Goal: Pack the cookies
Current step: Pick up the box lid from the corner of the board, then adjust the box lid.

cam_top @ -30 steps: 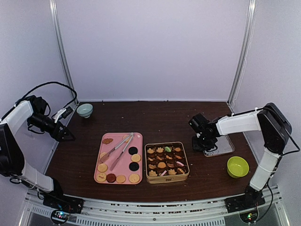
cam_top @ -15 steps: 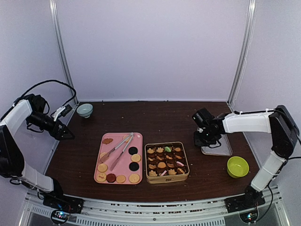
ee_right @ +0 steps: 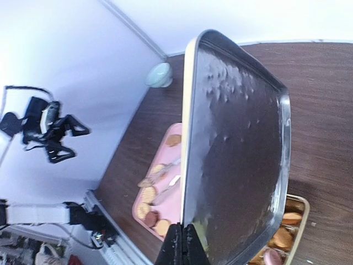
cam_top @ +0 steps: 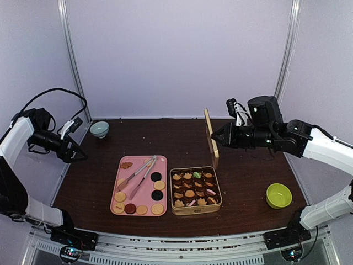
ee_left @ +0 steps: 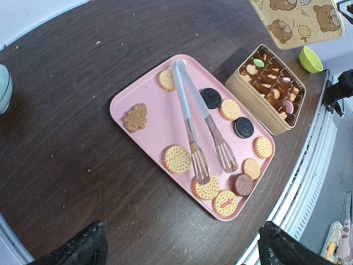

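Cookies: we saw round tan and dark ones and one leaf-shaped piece on the pink tray; others sat in the compartments of the tin.
Change: the lid, flat on the bench at the right a second before, stood on edge in the air just behind the tin.
Right fingers: clamped together on the lid's rim.
Left fingers: apart, empty, well left of the tray.
Meaning: we judged closing had begun, though tray cookies remained unpacked.
Materials: thin metal lid, dull and pitted inside, bear print outside; slotted metal tongs.
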`<state>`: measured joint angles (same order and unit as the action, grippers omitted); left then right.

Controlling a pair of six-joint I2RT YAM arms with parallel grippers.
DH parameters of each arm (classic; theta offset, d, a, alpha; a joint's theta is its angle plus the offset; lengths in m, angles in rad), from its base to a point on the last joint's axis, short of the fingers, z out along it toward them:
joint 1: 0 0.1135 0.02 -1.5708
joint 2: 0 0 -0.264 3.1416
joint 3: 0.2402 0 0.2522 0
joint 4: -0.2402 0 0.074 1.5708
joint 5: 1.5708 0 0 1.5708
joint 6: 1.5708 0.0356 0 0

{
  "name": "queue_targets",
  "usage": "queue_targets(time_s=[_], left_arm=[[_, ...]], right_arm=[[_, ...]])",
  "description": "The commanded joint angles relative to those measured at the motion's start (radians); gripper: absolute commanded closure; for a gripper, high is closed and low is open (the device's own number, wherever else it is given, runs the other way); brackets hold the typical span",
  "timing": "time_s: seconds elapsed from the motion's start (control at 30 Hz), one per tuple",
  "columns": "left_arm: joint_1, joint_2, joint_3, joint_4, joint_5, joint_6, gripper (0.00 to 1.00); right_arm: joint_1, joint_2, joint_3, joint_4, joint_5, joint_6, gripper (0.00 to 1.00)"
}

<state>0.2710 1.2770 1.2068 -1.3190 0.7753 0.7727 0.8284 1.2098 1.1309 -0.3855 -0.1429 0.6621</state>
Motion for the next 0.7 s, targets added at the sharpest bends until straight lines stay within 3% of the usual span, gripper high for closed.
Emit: queue_targets(time_s=[0.0, 0.37, 0.67], left_arm=[[-0.05, 0.011, 0.075, -0.037, 0.155, 0.031, 0.02], [-0.248, 0.091, 0.236, -0.045, 0.422, 0.022, 0.02], [-0.3, 0.134, 0.238, -0.087, 0.693, 0.066, 0.02]], right_arm=[[0.049, -0.044, -0.05, 0.354, -0.253, 0.122, 1.0], [0.17, 0.101, -0.063, 0.95, -0.478, 0.388, 1.0], [0.22, 0.249, -0.016, 1.334, -0.526, 0.561, 1.0]])
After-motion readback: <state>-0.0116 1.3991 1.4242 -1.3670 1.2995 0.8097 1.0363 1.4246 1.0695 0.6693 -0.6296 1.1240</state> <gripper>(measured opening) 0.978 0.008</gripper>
